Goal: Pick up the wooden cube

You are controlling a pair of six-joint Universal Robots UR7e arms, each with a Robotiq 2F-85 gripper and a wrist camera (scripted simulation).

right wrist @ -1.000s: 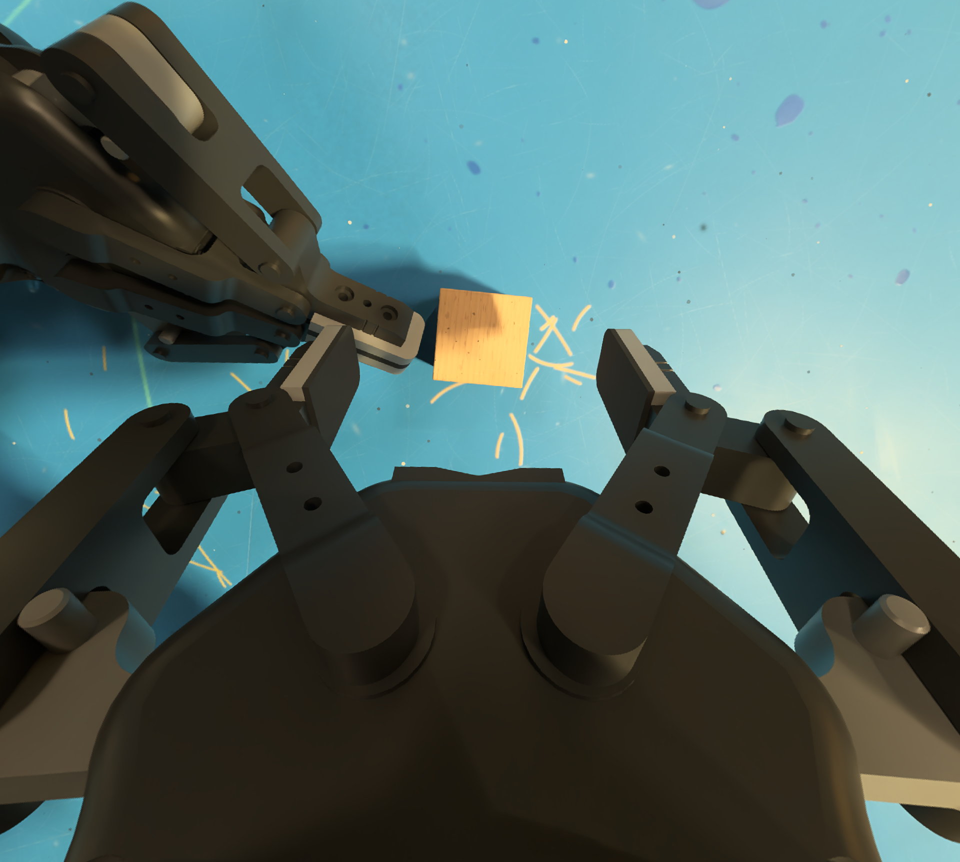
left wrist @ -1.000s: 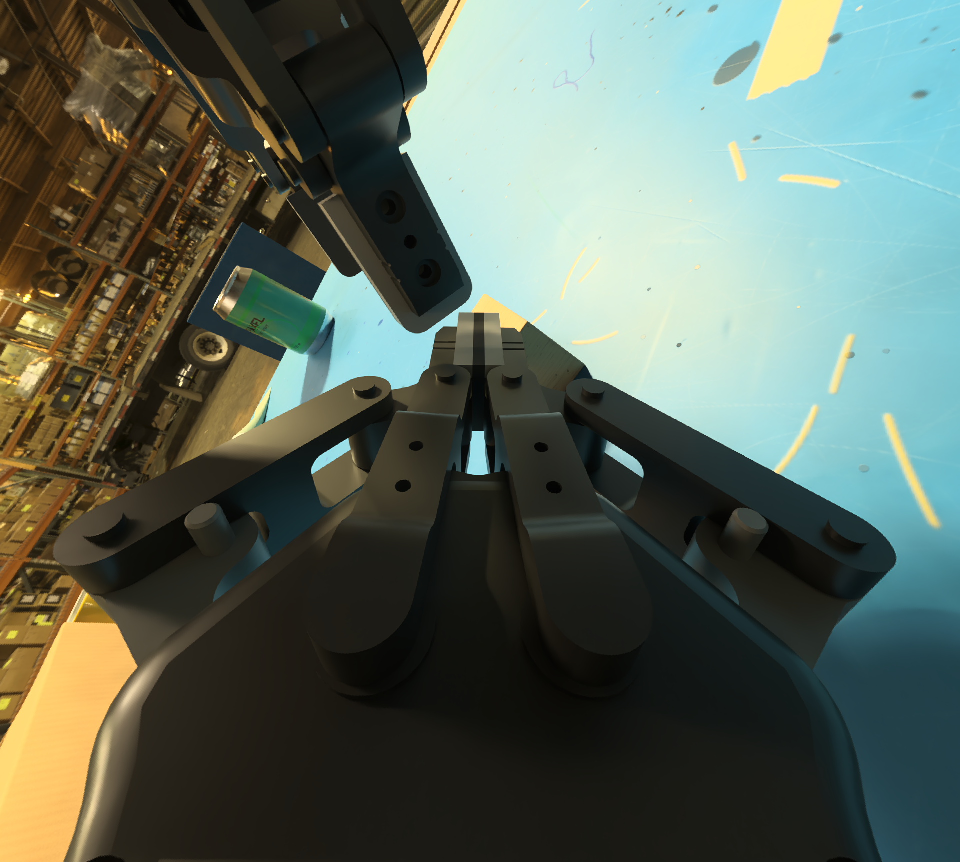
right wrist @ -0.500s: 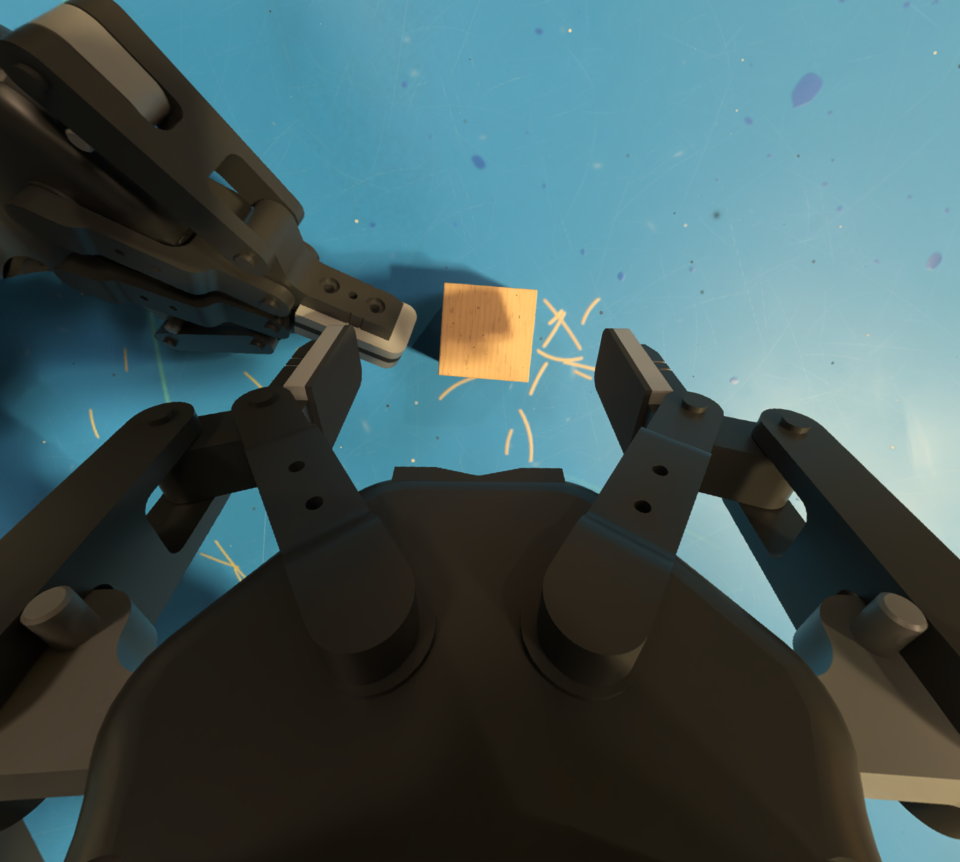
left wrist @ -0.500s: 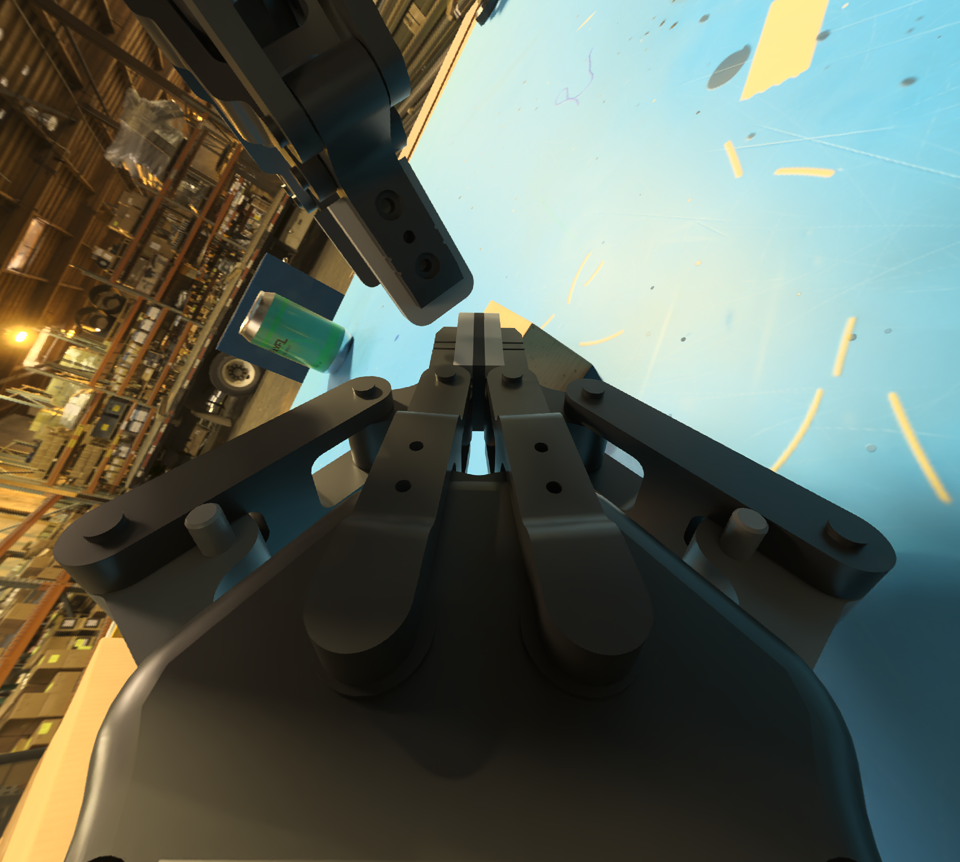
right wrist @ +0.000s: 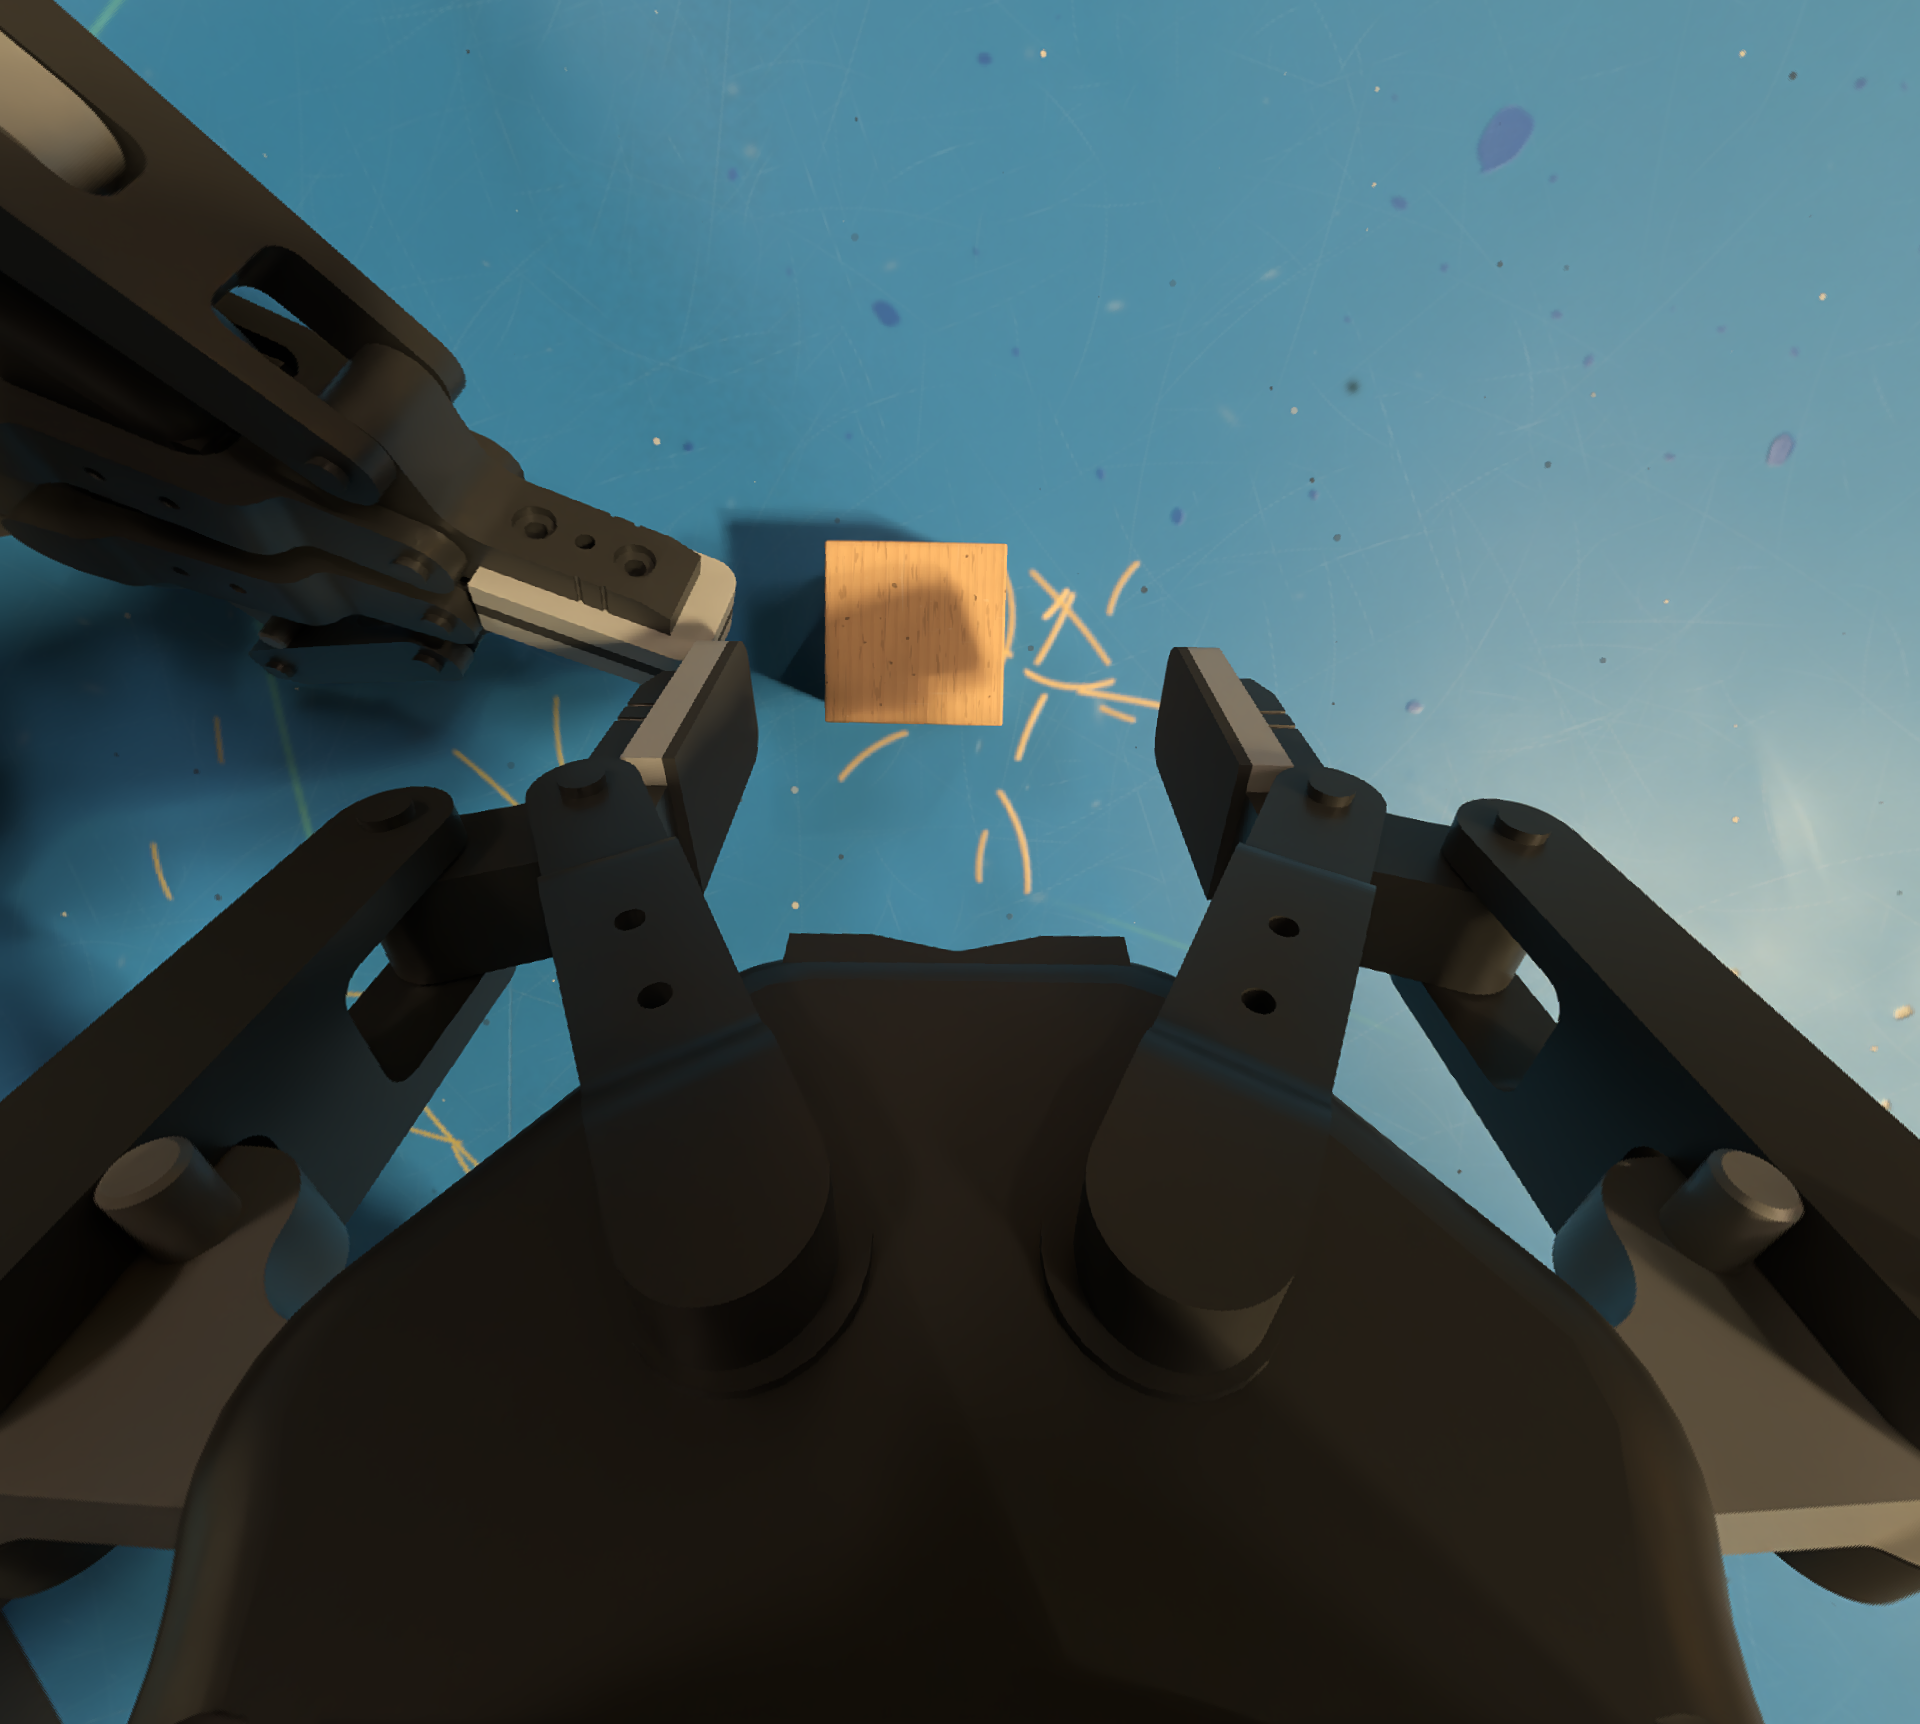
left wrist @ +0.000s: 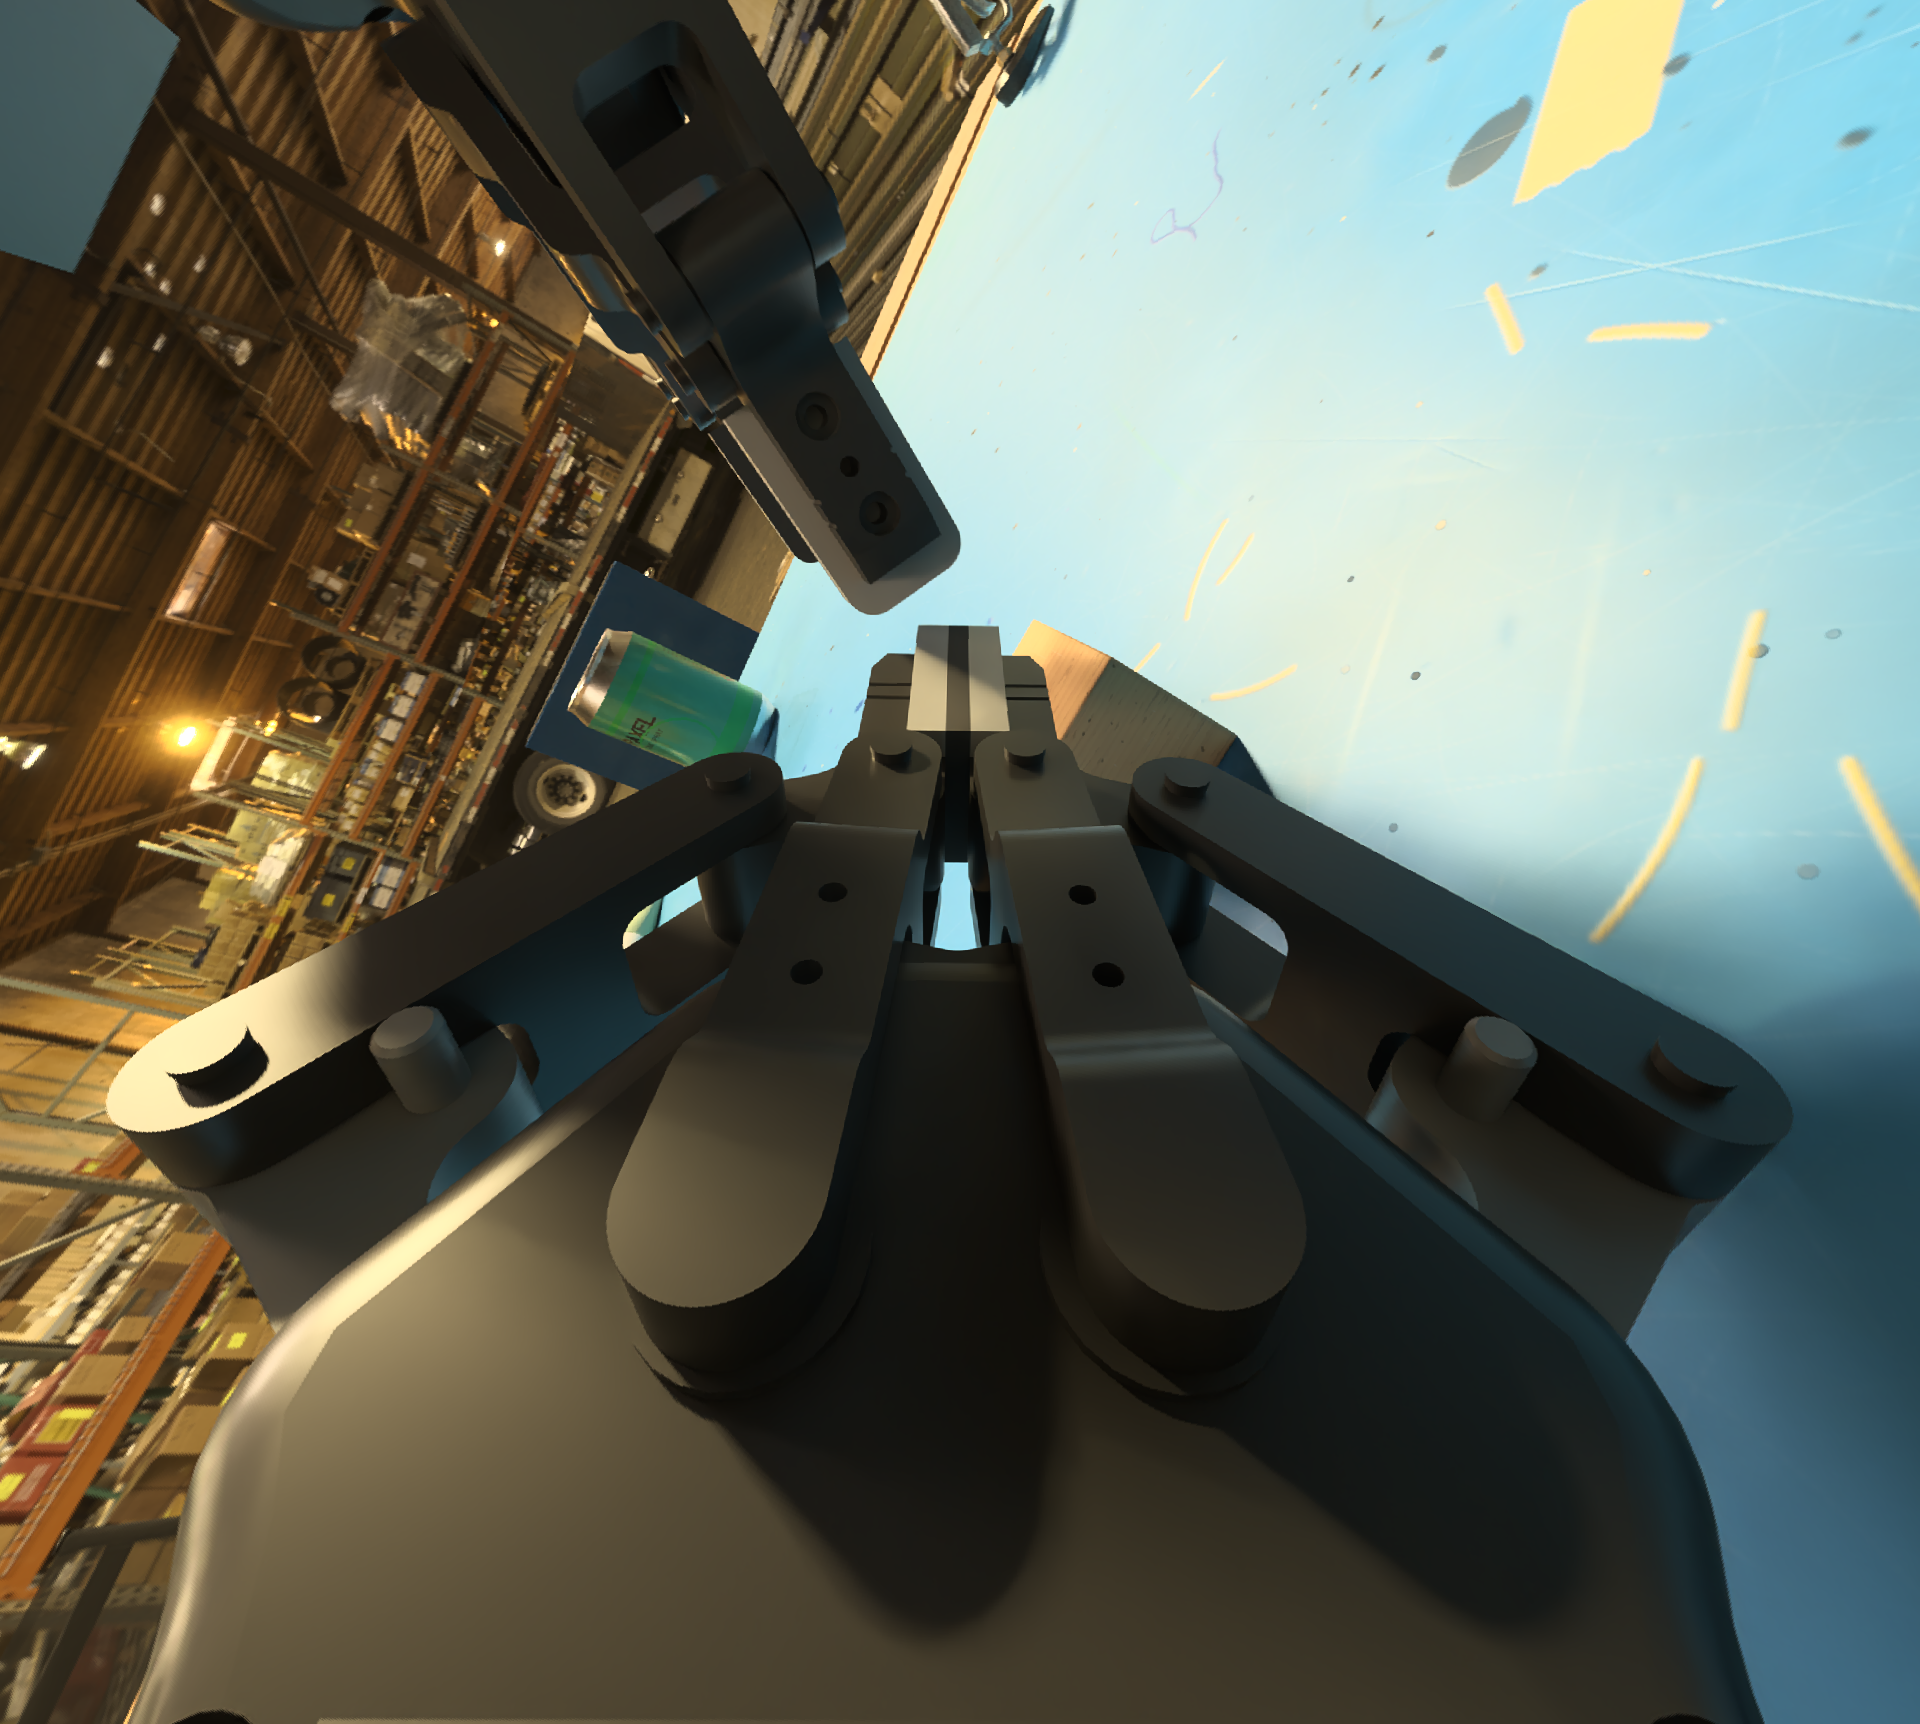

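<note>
The wooden cube [right wrist: 914,633] rests on the blue table top. My right gripper [right wrist: 956,729] is open above it, looking straight down; the cube lies just past the gap between the fingers, apart from both pads. My left gripper [left wrist: 958,675] is shut and empty, its tips just left of the cube and apart from it; it shows in the right wrist view [right wrist: 675,609] reaching in from the left. The cube [left wrist: 1127,708] shows partly behind the left fingers. A right finger [left wrist: 852,490] hangs above the left tips.
A green can [left wrist: 665,700] stands upright near the table's edge, beyond the left gripper. A yellow patch [left wrist: 1605,64] and thin yellow streaks mark the blue table [right wrist: 1351,324]. Warehouse shelving stands beyond the table's edge.
My left gripper has drawn back from the cube to the left, staying shut. My right gripper has shifted slightly over the cube, which now sits slightly left of the middle between its fingers. The cube has not moved.
</note>
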